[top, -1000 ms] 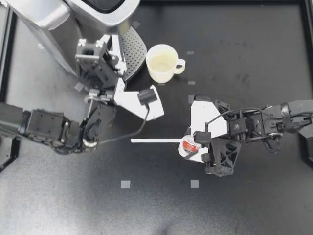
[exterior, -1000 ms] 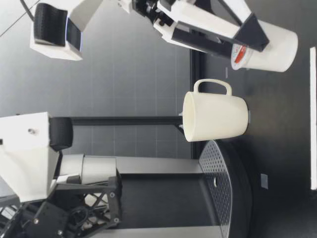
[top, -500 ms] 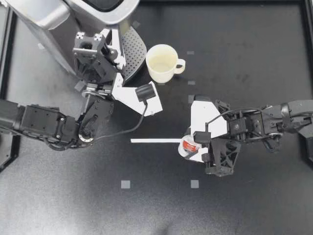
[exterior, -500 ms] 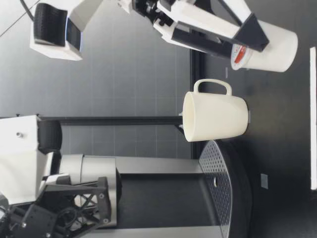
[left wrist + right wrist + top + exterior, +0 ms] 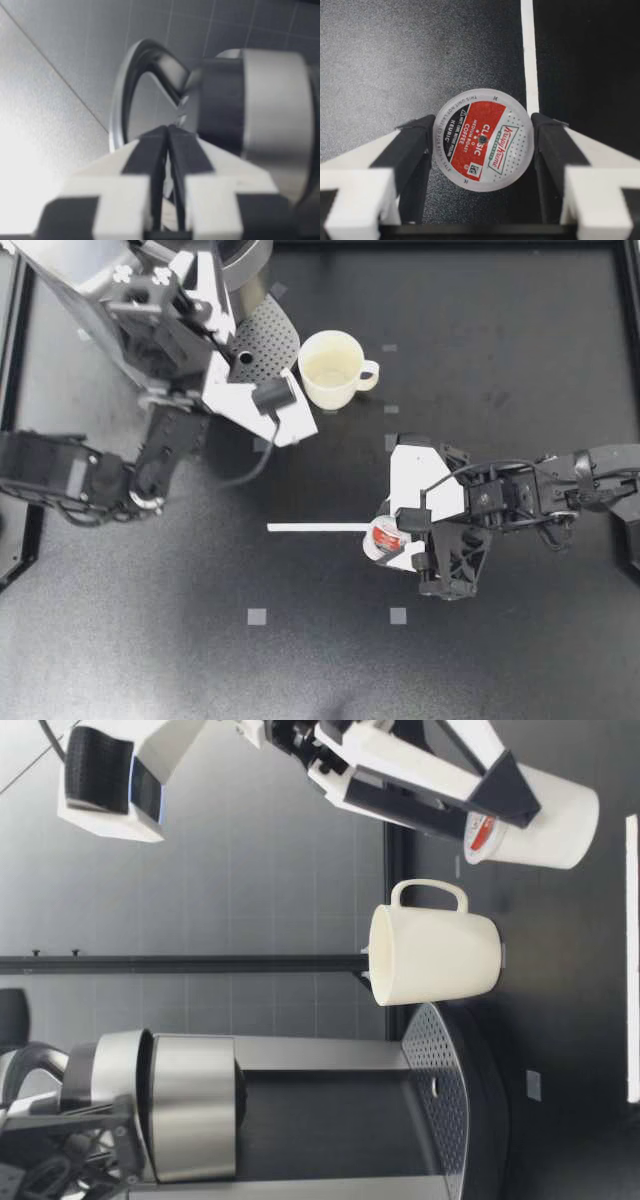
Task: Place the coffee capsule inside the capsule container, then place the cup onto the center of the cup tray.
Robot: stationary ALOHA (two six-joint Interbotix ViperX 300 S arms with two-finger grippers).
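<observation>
Left arm at the brewer's top, right arm holding the capsule ready.
The coffee machine (image 5: 90, 290) has its silver lid handle (image 5: 130, 90) just ahead of the left gripper (image 5: 160, 285), which is pinched closed on nothing. That handle probably needs lifting fully. The mug (image 5: 333, 368) stands beside the cup tray (image 5: 268, 340). The right gripper (image 5: 400, 538) clamps the coffee capsule (image 5: 383, 537) foil-up and should keep it level.

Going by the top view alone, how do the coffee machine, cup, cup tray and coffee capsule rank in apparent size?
1. coffee machine, though partly covered and cut off
2. cup and cup tray: unsure which, as the tray is partly hidden
3. coffee capsule
</observation>
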